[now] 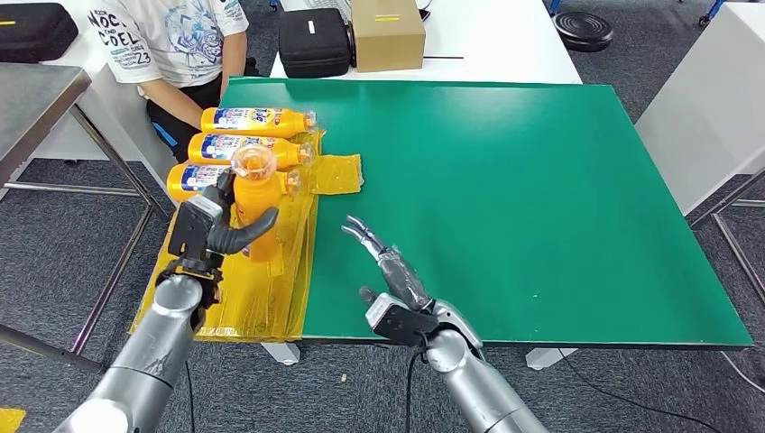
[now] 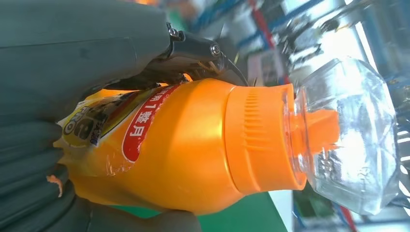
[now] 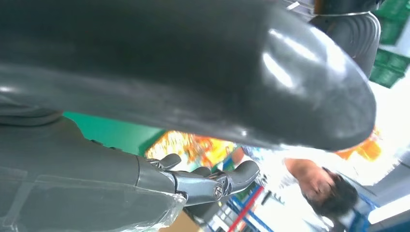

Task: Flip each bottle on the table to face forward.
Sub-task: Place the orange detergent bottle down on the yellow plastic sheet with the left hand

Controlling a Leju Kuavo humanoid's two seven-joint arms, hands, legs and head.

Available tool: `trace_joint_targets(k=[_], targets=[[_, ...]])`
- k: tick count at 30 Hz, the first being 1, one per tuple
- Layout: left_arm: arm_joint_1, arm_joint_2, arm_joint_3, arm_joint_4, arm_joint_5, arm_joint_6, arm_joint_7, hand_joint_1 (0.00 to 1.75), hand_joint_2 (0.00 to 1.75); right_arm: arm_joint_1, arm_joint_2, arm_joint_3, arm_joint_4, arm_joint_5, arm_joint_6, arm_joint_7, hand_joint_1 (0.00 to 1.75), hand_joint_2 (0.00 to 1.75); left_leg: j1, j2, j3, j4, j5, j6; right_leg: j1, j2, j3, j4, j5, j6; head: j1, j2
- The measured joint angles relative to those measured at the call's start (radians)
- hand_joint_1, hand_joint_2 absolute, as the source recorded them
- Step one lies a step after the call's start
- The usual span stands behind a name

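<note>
Bottle [image 1: 255, 203] upright in our left hand [image 1: 209, 227], fingers wrapped round orange body, clear cap up top; held over yellow plastic sheet [image 1: 271, 271] at table's left edge. Left wrist cam: same bottle [image 2: 193, 150] close up, label partly under our fingers [image 2: 29, 159]. Three more bottles [image 1: 257, 120] lying on sides just behind, caps twd table centre. Right hand [image 1: 397, 280] holding nothing, fingers spread, above green table [image 1: 541, 180]. Person [image 1: 171, 45] sitting beyond bottles.
</note>
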Motion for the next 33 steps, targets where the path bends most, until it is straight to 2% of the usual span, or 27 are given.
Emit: trace_joint_targets(k=[6, 10, 15, 22, 27, 33], targets=[[-0.137, 0.050, -0.019, 0.021, -0.264, 0.081, 0.060, 1.75, 1.75, 0.039, -0.012, -0.070, -0.094, 0.020, 0.040, 0.006, 0.00, 0.00, 0.000, 0.000, 0.000, 0.000, 0.001, 0.000, 0.000, 0.000, 0.000, 0.000, 0.000, 0.000, 0.000, 0.000], [-0.238, 0.092, -0.106, 0.089, -0.502, 0.121, 0.092, 1.75, 1.75, 0.060, -0.013, -0.102, -0.119, 0.028, 0.047, 0.002, 0.00, 0.00, 0.000, 0.000, 0.000, 0.000, 0.001, 0.000, 0.000, 0.000, 0.000, 0.000, 0.000, 0.000, 0.000, 0.000], [-0.308, 0.126, -0.240, 0.175, -0.636, 0.092, 0.092, 1.75, 1.75, 0.094, -0.023, -0.130, -0.165, -0.004, 0.050, -0.001, 0.00, 0.00, 0.000, 0.000, 0.000, 0.000, 0.001, 0.000, 0.000, 0.000, 0.000, 0.000, 0.000, 0.000, 0.000, 0.000], [-0.380, 0.175, -0.414, 0.256, -0.669, -0.056, 0.072, 1.75, 1.75, 0.118, -0.041, -0.147, -0.207, -0.034, 0.052, -0.001, 0.00, 0.00, 0.000, 0.001, 0.000, 0.000, 0.000, 0.000, 0.000, 0.000, 0.000, 0.000, 0.000, 0.000, 0.000, 0.000], [-0.403, 0.195, -0.470, 0.282, -0.654, -0.098, 0.068, 1.75, 1.75, 0.124, -0.049, -0.151, -0.218, -0.034, 0.050, -0.001, 0.00, 0.00, 0.000, 0.001, 0.000, 0.000, 0.001, 0.000, 0.000, 0.000, 0.000, 0.000, 0.000, 0.000, 0.000, 0.000], [-0.413, 0.234, -0.535, 0.276, -0.526, -0.282, 0.057, 1.75, 1.75, 0.132, -0.058, -0.160, -0.226, -0.040, 0.040, -0.001, 0.00, 0.00, 0.000, 0.001, 0.000, 0.000, 0.001, 0.000, 0.000, 0.000, 0.000, 0.000, 0.000, 0.000, 0.000, 0.000]])
